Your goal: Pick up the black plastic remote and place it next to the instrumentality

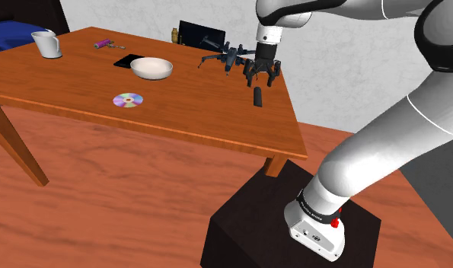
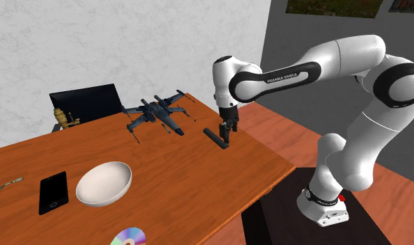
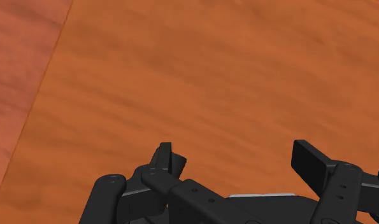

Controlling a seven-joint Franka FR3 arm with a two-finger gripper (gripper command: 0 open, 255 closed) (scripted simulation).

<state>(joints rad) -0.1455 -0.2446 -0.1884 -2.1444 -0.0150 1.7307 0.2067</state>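
The black remote (image 1: pixel 258 97) (image 2: pixel 214 136) is a short dark bar lying flat on the wooden table (image 1: pixel 179 114) near its edge on the stand's side. My gripper (image 1: pixel 263 79) (image 2: pixel 229 129) (image 3: pixel 235 159) hangs just above the table, right beside the remote's end. It is open: the fingers (image 3: pixel 309 159) stand apart with bare wood between them and touch nothing. A grey model spacecraft (image 1: pixel 228 55) (image 2: pixel 156 115) stands on the table just beyond the remote.
A white bowl (image 1: pixel 151 68) (image 2: pixel 104 184), a black phone (image 1: pixel 128 60) (image 2: pixel 53 191) and a shiny disc (image 1: pixel 128 100) lie toward the shoulder view's left. A white mug (image 1: pixel 46 43), a dark screen (image 1: pixel 200 34) (image 2: pixel 87 103) and a small brass object (image 2: pixel 60 117) stand at the back.
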